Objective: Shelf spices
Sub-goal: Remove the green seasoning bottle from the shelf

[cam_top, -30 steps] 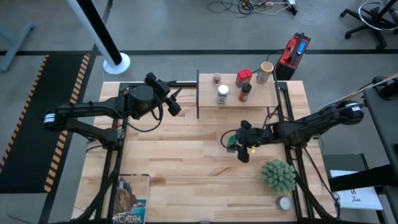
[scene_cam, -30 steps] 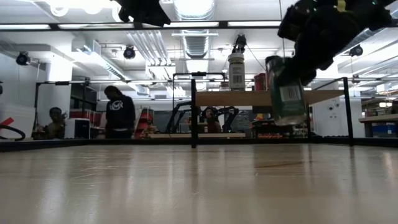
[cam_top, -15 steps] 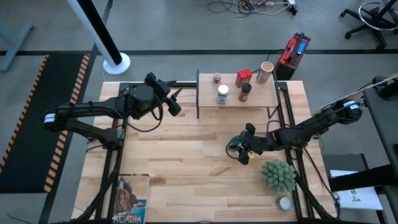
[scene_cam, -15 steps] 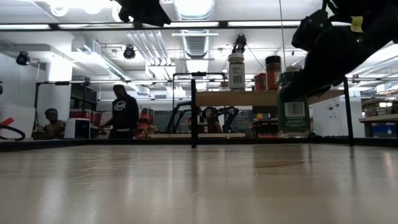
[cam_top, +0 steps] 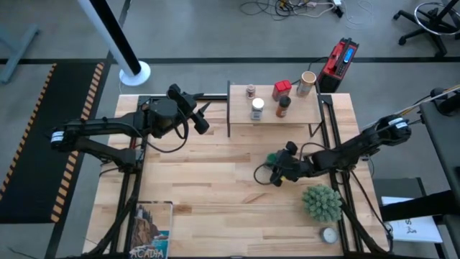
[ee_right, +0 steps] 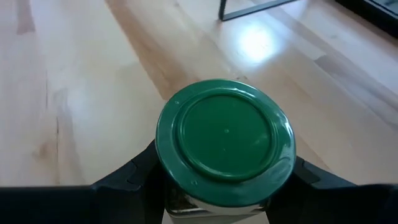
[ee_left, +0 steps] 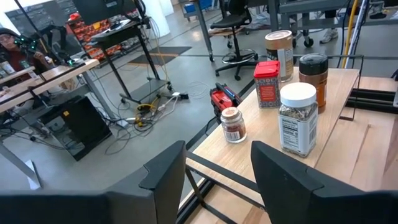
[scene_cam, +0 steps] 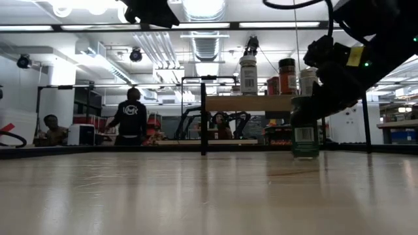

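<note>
1. Wooden table (cam_top: 208,180) fills the middle of the high view, and behind it the low view shows a workshop with a person (scene_cam: 132,119) at the left.
2. At the top centre of the high view stands the shelf (cam_top: 305,114), already carrying five spices: small jar (cam_top: 250,91), red tin (cam_top: 281,90), tan cylinder (cam_top: 307,78), white-lid jar (cam_top: 257,108) and dark-lid jar (cam_top: 284,106).
3. Lower right of centre, the right claw (cam_top: 277,167) is clenched around the green-lid jar (ee_right: 225,137). In the low view the jar (scene_cam: 305,136) seems to rest on the table, below and in front of the shelf.
4. The left claw (ee_left: 211,171) waits at the upper left, released, with nothing between its fingers.
5. Risk: on the shelf the free place is narrow, so the jar could knock the white-lid jar or dark-lid jar if it comes in too low.
6. The jar is held just under the lid, so it may slip or tilt during lifting.
</note>
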